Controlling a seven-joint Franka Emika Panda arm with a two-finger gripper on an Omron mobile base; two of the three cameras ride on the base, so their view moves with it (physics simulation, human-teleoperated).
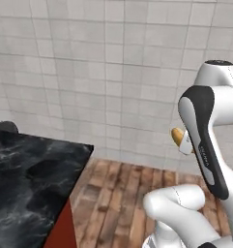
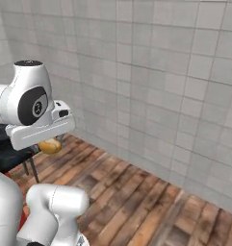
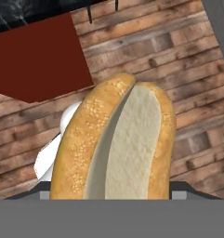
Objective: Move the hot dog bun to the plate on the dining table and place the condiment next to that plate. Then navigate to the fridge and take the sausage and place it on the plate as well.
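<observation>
**kitchenbot_fan:** So which step is this? Looks to me like the first one, carrying the hot dog bun (image 3: 115,144) over to the plate. The bun is up in the air in the fingers, over the wooden floor (image 2: 136,192), not on any worktop. In the left base view you just catch its tan end (image 1: 176,136) poking out from behind the arm (image 1: 205,140), and in the right base view it hangs under the hand (image 2: 50,145).

**simgrip42:** Agreed, transport phase. The fingers are pinching the bun; it sits wide between them, so they're held fairly far apart. You can't really see the tips themselves in the hand view, the bread covers them.

**kitchenbot_fan:** The black marble worktop (image 1: 36,179) with the red base (image 3: 36,60) is off to the left. I'd guess the next move is getting the hand over that top and finding the plate, then lowering and letting go.

**simgrip42:** Yeah, my read too. Can't spot the plate here, so where exactly to aim is anyone's guess.

**kitchenbot_fan:** Orientation?

**simgrip42:** In the hand view the long axis runs bottom to top, leaning a bit right, so the bun points away from the hand along the fingers. The slit with the pale crumb faces the camera, toasted crust to its left. Held by one end, I reckon, so it could tip when released.
</observation>
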